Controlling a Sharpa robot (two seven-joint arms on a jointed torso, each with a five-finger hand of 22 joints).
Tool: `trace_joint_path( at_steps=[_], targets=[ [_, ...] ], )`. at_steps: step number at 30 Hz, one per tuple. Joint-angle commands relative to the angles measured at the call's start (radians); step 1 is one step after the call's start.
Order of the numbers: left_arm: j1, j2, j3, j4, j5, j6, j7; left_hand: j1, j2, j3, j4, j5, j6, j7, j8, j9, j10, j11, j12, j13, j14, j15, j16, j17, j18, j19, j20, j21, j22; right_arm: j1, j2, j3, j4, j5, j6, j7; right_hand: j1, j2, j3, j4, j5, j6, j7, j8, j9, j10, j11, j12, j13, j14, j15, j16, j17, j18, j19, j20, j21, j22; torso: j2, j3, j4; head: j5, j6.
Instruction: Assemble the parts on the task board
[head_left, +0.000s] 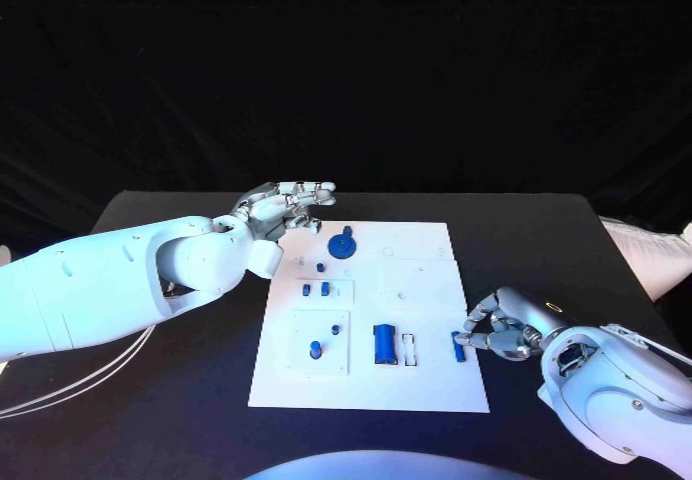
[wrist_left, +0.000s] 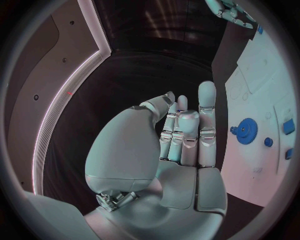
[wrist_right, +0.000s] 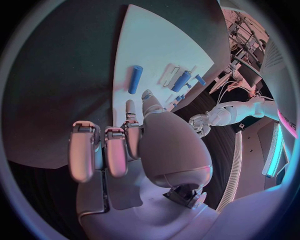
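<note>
Flanking the task board (head_left: 433, 385), left hand (head_left: 284, 209) and right hand (head_left: 502, 331) hold nothing, left fingers part open, right thumb and index closed in a pinch.

The right robot hand (head_left: 498, 333) is covering the task board (head_left: 418, 390) edge beside a small blue piece (head_left: 460, 350), so contact between them is staying unclear. The left wrist view's rim is cutting off two blue parts (wrist_left: 288, 126).
</note>
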Motion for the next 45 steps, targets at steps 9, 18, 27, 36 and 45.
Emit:
trace_joint_path(
  at_steps=[9,18,27,36,45],
  targets=[
    [0.0,0.001,0.0,0.002,-0.003,0.019,0.004,0.004,0.009,-0.004,-0.004,0.001,-0.004,0.001,-0.003,0.0,-0.008,-0.003,0.005,0.001,-0.006,0.003,-0.004,-0.001,0.014,-0.006,0.002,-0.007,-0.001,-0.023,0.034,-0.002,-0.029,-0.041,0.079,-0.016,-0.02,-0.008,0.002,0.016,-0.014,0.015,0.001,-0.015,-0.007,0.005,0.003,-0.009,-0.084,0.09,0.007,0.002,0.192,-0.017,0.017,0.007,0.006,0.031,0.001,-0.0002,0.0015,0.003,-0.005],
    [0.0,0.0,0.0,0.001,-0.003,0.019,0.004,0.004,0.009,-0.004,-0.004,0.001,-0.004,0.001,-0.003,0.0,-0.008,-0.003,0.005,0.001,-0.006,0.003,-0.004,-0.001,0.014,-0.006,0.002,-0.007,-0.001,-0.027,0.045,-0.002,-0.033,-0.05,0.097,-0.023,-0.027,-0.01,0.004,0.021,-0.015,0.022,0.0,-0.017,-0.009,0.006,0.002,-0.009,-0.083,0.09,0.007,0.003,0.192,-0.017,0.017,0.007,0.006,0.03,0.0,-0.0006,0.0007,0.005,-0.007],
    [0.0,0.0,0.0,0.002,-0.003,0.021,0.003,0.004,0.01,-0.004,-0.005,0.001,-0.004,0.001,-0.003,0.0,-0.008,-0.003,0.006,0.001,-0.006,0.003,-0.003,-0.001,0.014,-0.005,0.002,-0.007,-0.001,-0.032,0.081,-0.002,-0.047,-0.137,0.133,-0.036,-0.015,-0.026,0.016,0.014,-0.047,0.041,-0.006,-0.021,-0.011,0.007,-0.002,-0.01,-0.082,0.09,0.003,0.003,0.193,-0.017,0.017,0.004,0.007,0.032,0.0,0.0002,0.0014,0.005,-0.008],
    [0.0,-0.001,0.0,0.002,-0.003,0.02,0.002,0.004,0.01,-0.004,-0.005,0.001,-0.004,0.001,-0.003,0.0,-0.008,-0.003,0.006,0.001,-0.006,0.003,-0.003,-0.001,0.014,-0.005,0.002,-0.007,-0.001,-0.039,0.108,-0.003,-0.057,-0.246,0.226,-0.065,0.055,-0.019,0.069,-0.03,-0.082,0.055,-0.012,-0.029,-0.016,0.004,-0.009,-0.014,-0.082,0.09,-0.003,0.004,0.196,-0.018,0.019,0.0,0.01,0.038,0.0,-0.0013,0.001,0.008,-0.012],
    [0.0,-0.001,0.0,0.003,-0.005,0.021,0.002,0.004,0.01,-0.004,-0.005,0.001,-0.004,0.001,-0.003,0.0,-0.008,-0.003,0.006,0.001,-0.006,0.003,-0.003,-0.001,0.014,-0.005,0.002,-0.007,-0.001,-0.041,0.117,-0.003,-0.061,-0.28,0.259,-0.08,0.115,0.001,0.157,-0.089,-0.097,0.069,-0.014,-0.036,-0.02,0.002,-0.012,-0.019,-0.082,0.091,-0.005,0.008,0.202,-0.02,0.02,-0.004,0.013,0.044,-0.001,-0.0003,0.001,0.008,-0.013]
  ],
)
